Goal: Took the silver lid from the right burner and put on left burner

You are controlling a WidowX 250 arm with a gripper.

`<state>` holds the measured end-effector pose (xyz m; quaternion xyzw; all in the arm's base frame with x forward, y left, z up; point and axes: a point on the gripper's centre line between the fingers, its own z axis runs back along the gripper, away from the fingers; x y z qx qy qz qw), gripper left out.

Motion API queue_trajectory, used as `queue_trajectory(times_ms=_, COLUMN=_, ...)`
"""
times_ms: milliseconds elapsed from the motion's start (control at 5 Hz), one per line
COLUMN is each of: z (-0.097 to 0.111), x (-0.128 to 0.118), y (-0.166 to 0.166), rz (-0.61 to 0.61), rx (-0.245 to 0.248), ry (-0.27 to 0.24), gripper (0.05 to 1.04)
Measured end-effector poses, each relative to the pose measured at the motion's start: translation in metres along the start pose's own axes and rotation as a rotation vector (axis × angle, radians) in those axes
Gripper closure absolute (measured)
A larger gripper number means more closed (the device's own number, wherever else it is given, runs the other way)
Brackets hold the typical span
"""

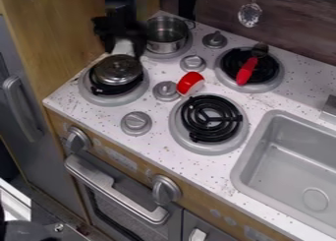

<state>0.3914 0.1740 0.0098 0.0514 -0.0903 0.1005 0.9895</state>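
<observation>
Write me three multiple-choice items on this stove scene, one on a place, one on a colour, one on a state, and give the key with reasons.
1. Where is the silver lid?
A. In the sink
B. On the front left burner
C. On the front right burner

2. What colour is the handle of the utensil on the back right burner?
A. Red
B. Green
C. Yellow

3. How does the metal pot stand?
A. Upside down
B. Tipped on its side
C. Upright and uncovered

Key:
1. B: the lid sits within that burner's rim.
2. A: its handle is plainly red.
3. C: its open top faces up, showing the inside.
</observation>
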Motion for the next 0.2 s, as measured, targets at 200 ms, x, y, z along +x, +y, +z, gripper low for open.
queue_trajectory(times_ms=200, z=0.0193, x=0.0003, y=-0.0243, rz=-0.073, rx=0.003, ry=-0.067, gripper=0.083)
